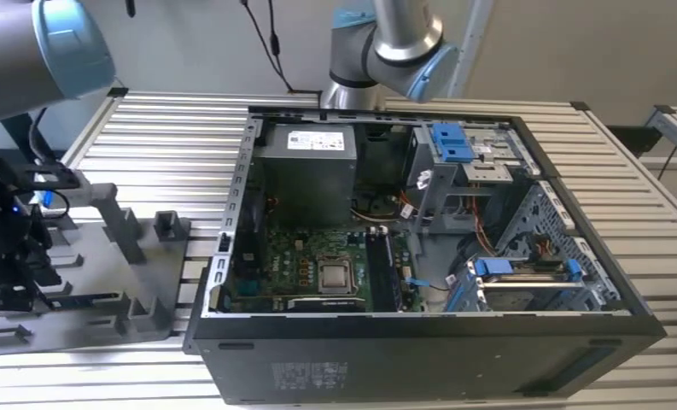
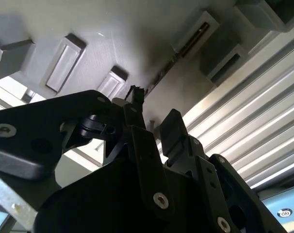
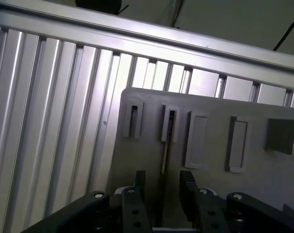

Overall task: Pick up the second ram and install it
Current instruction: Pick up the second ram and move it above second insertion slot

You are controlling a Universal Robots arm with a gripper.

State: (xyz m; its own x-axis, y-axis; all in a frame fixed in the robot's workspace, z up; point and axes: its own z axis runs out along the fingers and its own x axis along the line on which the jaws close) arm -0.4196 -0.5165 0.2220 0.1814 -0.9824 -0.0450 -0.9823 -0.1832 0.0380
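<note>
The second ram stands on edge in a slot of the grey fixture plate, seen as a thin dark strip. My gripper is open just above it, one black finger on each side of the strip. In the second wrist view the ram runs as a thin dark line across the plate ahead of the open gripper. In the exterior view the gripper hangs low over the plate at that view's left.
The open computer case lies to the exterior view's right of the plate, with the green motherboard inside. Upright grey pegs rise from the plate. The slatted metal table lies all around.
</note>
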